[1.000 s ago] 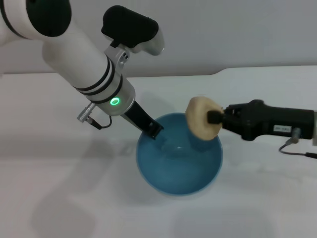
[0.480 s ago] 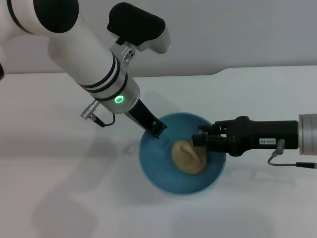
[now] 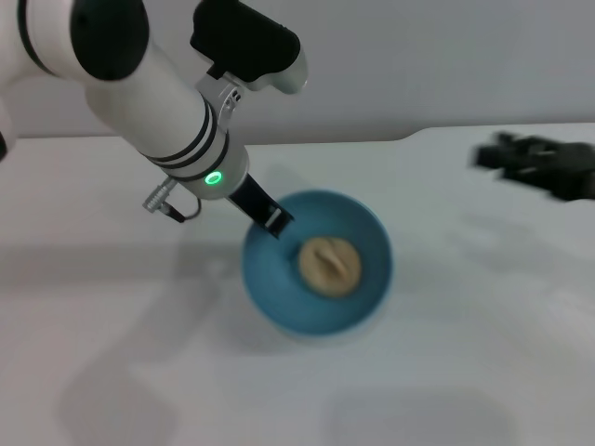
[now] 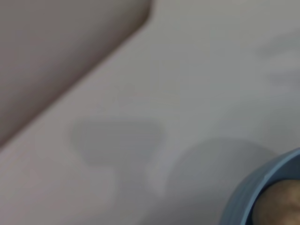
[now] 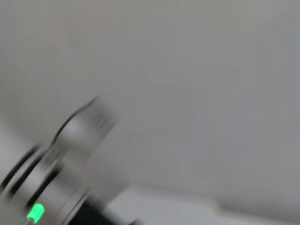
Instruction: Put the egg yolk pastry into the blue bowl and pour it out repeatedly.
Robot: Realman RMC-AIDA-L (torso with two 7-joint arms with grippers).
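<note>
Now the egg yolk pastry (image 3: pixel 328 264) lies inside the blue bowl (image 3: pixel 270 293), resting on the bowl's floor a little toward its far side, touched by no gripper. The bowl is held just above the white table (image 3: pixel 112 372), and everything else is best placed from it. At the bowl's rim on the robot's left sits the left gripper (image 3: pixel 272 220): its dark fingers (image 3: pixel 276 221) are pinched narrow on the rim's edge, one seemingly inside the wall and one outside, so this claw is clamped on the bowl. The left arm (image 3: pixel 158 111) rises away from that rim, up and to the robot's left, with a green light (image 3: pixel 214 178) glowing on its wrist. In the left wrist view a curved piece of the blue bowl (image 4: pixel 248 192) shows in one corner with the tan pastry (image 4: pixel 281 206) inside it, and the bare table (image 4: pixel 187 70) spreads beyond. The right gripper (image 3: pixel 488 156) is well apart from the bowl, out on the robot's right and farther back above the table; it is smeared, and I cannot tell how its claw stands. From the right wrist view the left arm (image 5: pixel 61 154) appears blurred with its green light (image 5: pixel 34 213).
</note>
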